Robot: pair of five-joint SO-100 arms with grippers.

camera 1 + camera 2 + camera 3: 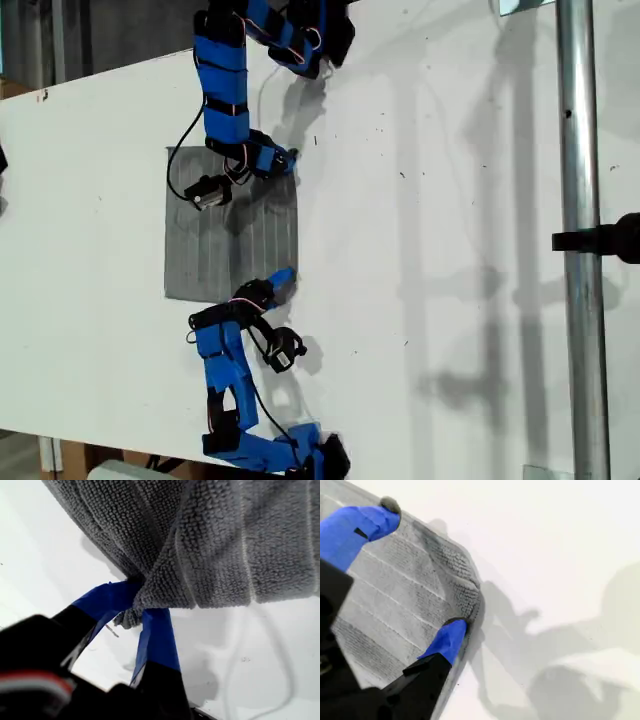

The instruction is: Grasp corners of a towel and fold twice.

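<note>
The grey striped towel (215,240) lies mostly flat on the white table (450,250). My first gripper (137,612) is shut on a bunched corner of the towel (225,545), which hangs above the table. My second gripper (422,570) is open over another corner of the towel (395,595). One of its blue fingertips (451,632) rests at the cloth's edge. In the exterior view one arm's gripper (280,158) is at the towel's upper right corner and the other arm's gripper (280,283) at its lower right corner. The wrist views do not settle which arm is which.
A metal pole (580,200) with a black clamp (610,238) runs down the exterior view's right side. The arm bases stand at the table's edges at the top and bottom of that view. Loose black cables (180,160) hang by the arms.
</note>
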